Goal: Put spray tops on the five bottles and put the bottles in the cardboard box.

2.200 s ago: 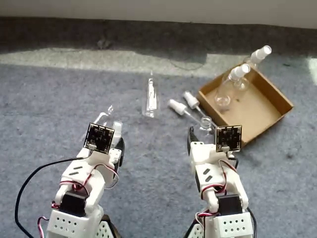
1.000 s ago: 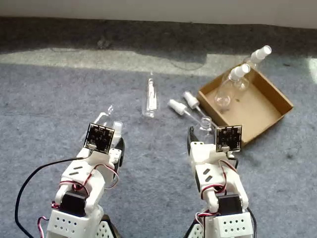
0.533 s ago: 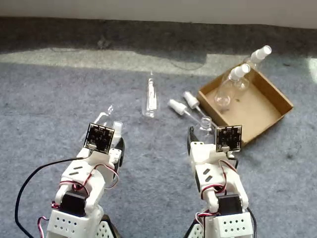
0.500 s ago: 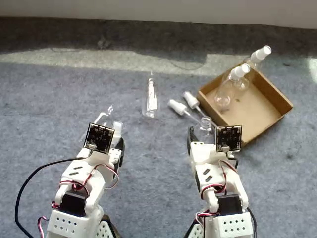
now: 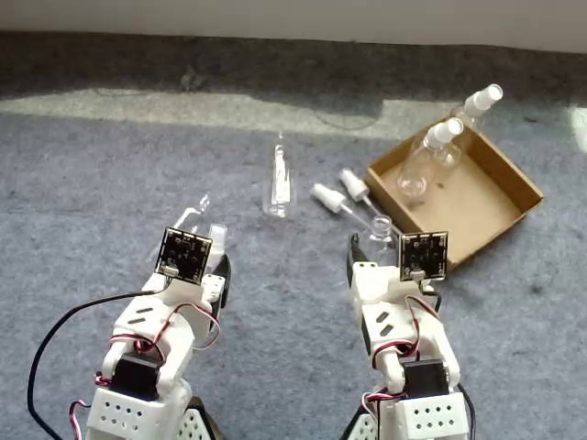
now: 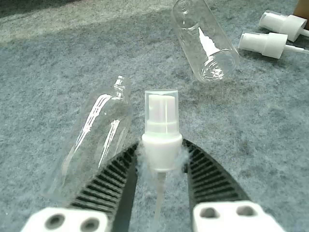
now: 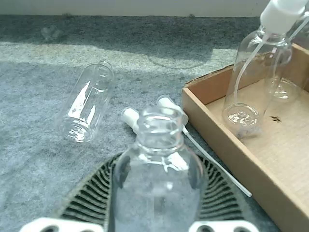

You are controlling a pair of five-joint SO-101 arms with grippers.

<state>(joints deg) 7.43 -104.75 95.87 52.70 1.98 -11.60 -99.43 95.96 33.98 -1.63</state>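
Observation:
My left gripper (image 6: 161,146) is shut on a white spray top (image 6: 161,129), held upright with its tube hanging down, low over the carpet (image 5: 217,249). A clear uncapped bottle (image 6: 96,145) lies right beside it. My right gripper (image 7: 159,164) is shut on another clear bottle (image 7: 157,183), upright with an open neck, near the cardboard box (image 5: 378,240). A third open bottle (image 5: 278,181) lies farther out between the arms. Two loose spray tops (image 5: 330,197) (image 5: 353,183) lie beyond the held bottle. The cardboard box (image 5: 500,220) holds two capped bottles (image 5: 429,154) (image 5: 472,105).
Grey carpet covers the whole floor, with a sunlit strip (image 5: 183,108) and a wall base at the far side. The box's near wall (image 7: 231,140) stands close beside my right gripper. Open carpet lies to the far left.

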